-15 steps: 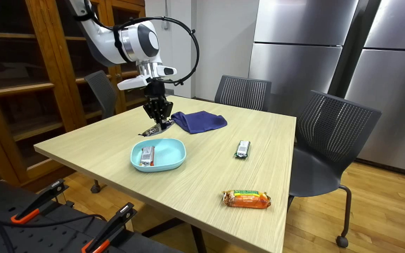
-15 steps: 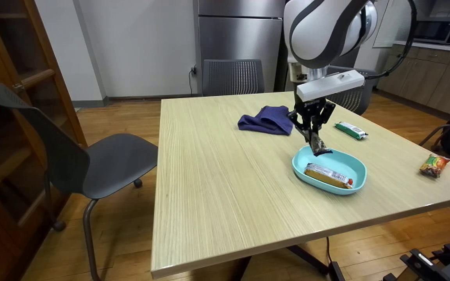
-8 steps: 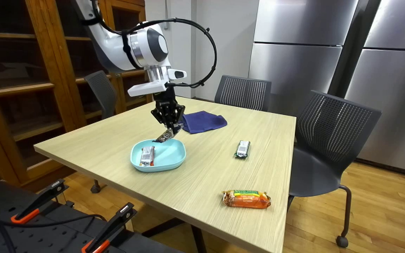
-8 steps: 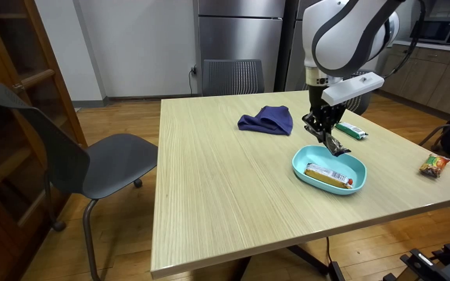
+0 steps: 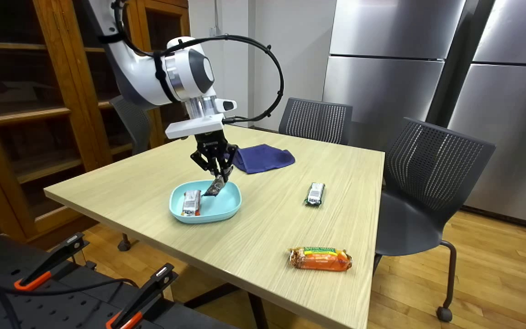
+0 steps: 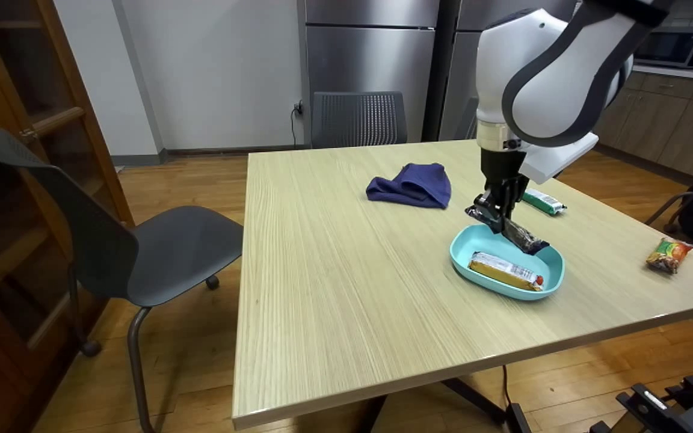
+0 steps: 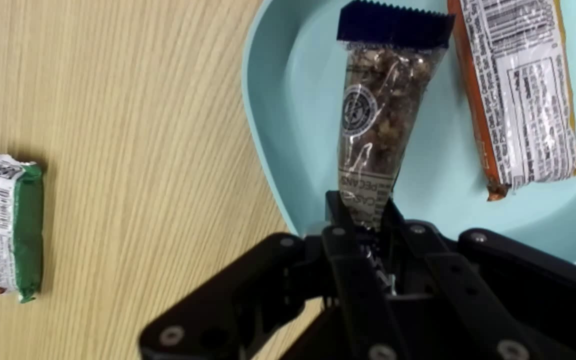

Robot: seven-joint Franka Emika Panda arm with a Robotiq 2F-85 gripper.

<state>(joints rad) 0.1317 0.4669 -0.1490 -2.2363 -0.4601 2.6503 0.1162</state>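
Observation:
My gripper (image 7: pixel 363 210) is shut on a dark clear-wrapped nut bar (image 7: pixel 383 115), gripping it around its middle. The bar shows in both exterior views (image 5: pixel 215 186) (image 6: pixel 522 236), tilted with one end lower. The gripper (image 5: pixel 221 171) (image 6: pixel 498 225) is above the light blue dish (image 5: pixel 222 208) (image 6: pixel 479 239) (image 7: pixel 313 100), the bar over its inside. I cannot tell whether the bar touches the dish. A white-backed, orange-yellow wrapped bar (image 5: pixel 191 202) (image 6: pixel 506 270) (image 7: pixel 528 95) lies in the dish beside the held bar.
A green-and-white bar (image 5: pixel 315 193) (image 6: pixel 544 202) (image 7: pixel 8 225) and an orange bar (image 5: pixel 320 259) (image 6: pixel 669 254) lie on the wooden table (image 5: pixel 263 219) (image 6: pixel 346 288). A folded blue cloth (image 5: pixel 265 158) (image 6: pixel 412 185) lies behind the gripper. Dark chairs (image 5: pixel 427 192) (image 6: pixel 178 252) stand around the table.
My gripper has carried the nut bar from beside the cloth to over the dish, and has come lower. The bar in the dish and the other bars have not moved.

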